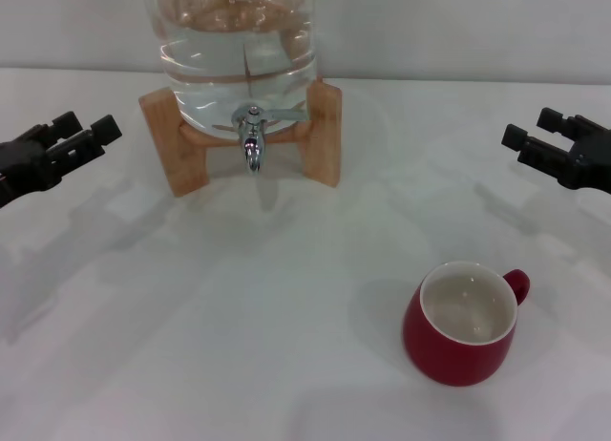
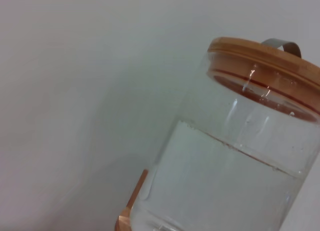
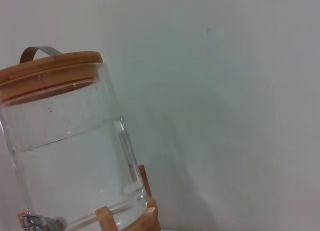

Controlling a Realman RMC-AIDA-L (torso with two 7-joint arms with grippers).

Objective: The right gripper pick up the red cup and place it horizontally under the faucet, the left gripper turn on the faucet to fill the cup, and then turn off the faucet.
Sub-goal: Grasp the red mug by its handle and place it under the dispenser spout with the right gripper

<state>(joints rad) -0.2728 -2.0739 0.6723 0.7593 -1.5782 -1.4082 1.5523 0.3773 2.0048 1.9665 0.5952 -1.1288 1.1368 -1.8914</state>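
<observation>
The red cup (image 1: 465, 328) stands upright on the white table at the front right, white inside, with its handle toward the back right. The chrome faucet (image 1: 252, 138) sticks out of the front of the water jar at the back centre, its lever lying to the side and its spout pointing down. A bit of the faucet also shows in the right wrist view (image 3: 31, 221). My left gripper (image 1: 88, 129) hovers at the far left, open and empty. My right gripper (image 1: 533, 127) hovers at the far right, open and empty, behind and to the right of the cup.
A large glass jar of water (image 1: 239, 50) rests on a wooden stand (image 1: 325, 131) at the back centre. The jar's wooden lid with a metal handle shows in the left wrist view (image 2: 260, 56) and the right wrist view (image 3: 50, 66). A pale wall stands behind the table.
</observation>
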